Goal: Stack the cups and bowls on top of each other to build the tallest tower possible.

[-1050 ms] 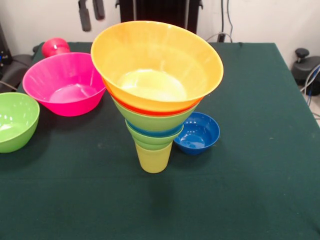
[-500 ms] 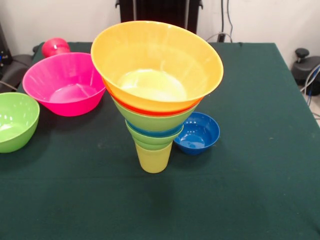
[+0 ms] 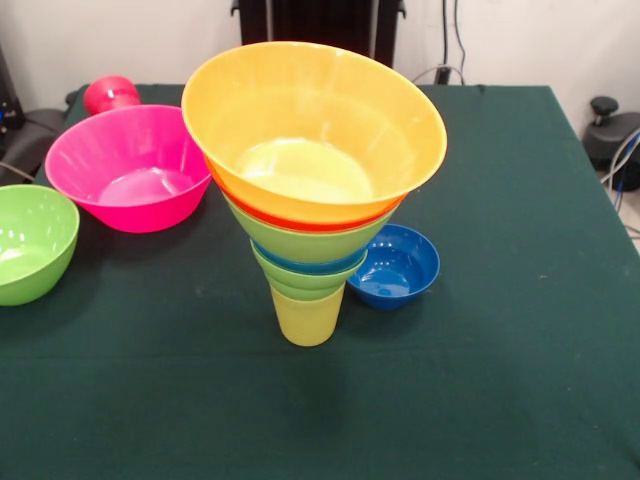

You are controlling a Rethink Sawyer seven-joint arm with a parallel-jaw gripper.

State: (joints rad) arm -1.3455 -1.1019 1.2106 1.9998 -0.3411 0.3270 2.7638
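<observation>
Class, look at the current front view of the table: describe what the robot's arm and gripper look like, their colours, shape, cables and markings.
Neither the arm nor its gripper shows in this view, so nothing of their colour, shape, cables or markings can be described. Only the tower, loose bowls such as the pink bowl, and the green table are seen.

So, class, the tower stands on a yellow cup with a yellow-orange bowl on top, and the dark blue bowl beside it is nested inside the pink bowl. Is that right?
Not quite. In the front view the dark blue bowl sits by itself on the table, not inside the pink bowl, which stands apart. The rest holds: the tower stands on the yellow cup, with the yellow-orange bowl on top.
</observation>
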